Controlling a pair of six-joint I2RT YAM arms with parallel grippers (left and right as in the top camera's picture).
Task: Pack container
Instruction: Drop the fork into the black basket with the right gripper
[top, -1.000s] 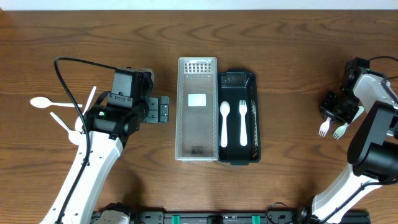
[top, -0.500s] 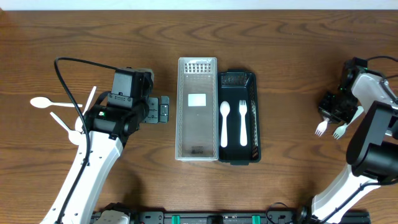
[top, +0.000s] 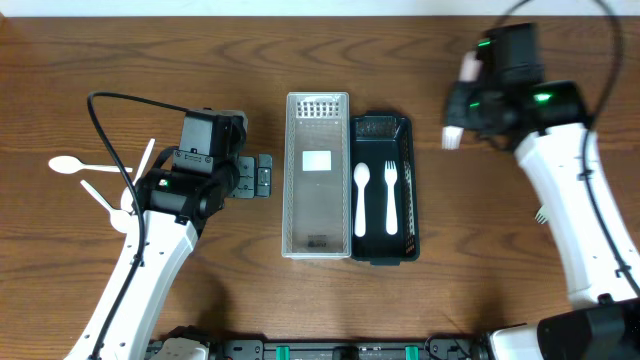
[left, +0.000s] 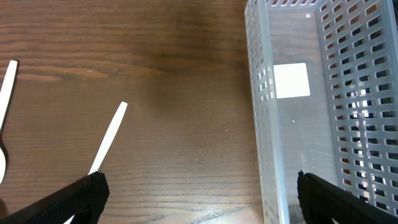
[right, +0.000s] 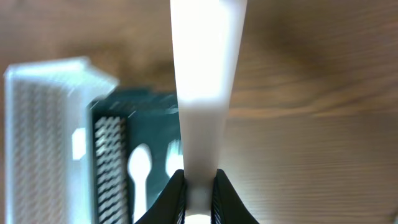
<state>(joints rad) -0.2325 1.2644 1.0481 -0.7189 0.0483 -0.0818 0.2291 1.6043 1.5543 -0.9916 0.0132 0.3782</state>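
Overhead: clear basket (top: 318, 212) and black tray (top: 381, 126) sit mid-bench with long sides touching, the tray on the right-edge side. A white square patch shows in the basket. In the tray, a white spoon (top: 361, 197) and a white fork (top: 392, 195) lie side by side, handles toward the near edge.

Right gripper (top: 456, 128) hangs over the bench between the tray and the right edge, nearer the far edge, and is badly motion-blurred. In the right wrist view the fingers (right: 174, 198) are pinched narrow on the handle of a white utensil (right: 208, 81). The handle runs up toward the camera. Its head end is out of frame, so I can't tell fork from spoon. Tray, spoon, fork and basket show below it in that view, all blurred.

Left gripper (top: 258, 177) hovers just beside the basket on its left-edge side, about mid-length. In the left wrist view the fingertips (left: 81, 198) sit at the two bottom corners, spread wide, with only wood and the basket's side wall between them. It is holding nothing.

Loose cutlery near the left edge: one loose spoon (top: 68, 166) and some thin white handles (top: 146, 158), partly under the left arm. A small white tip (top: 540, 213) peeks out beside the right arm near the right edge, too small to identify.
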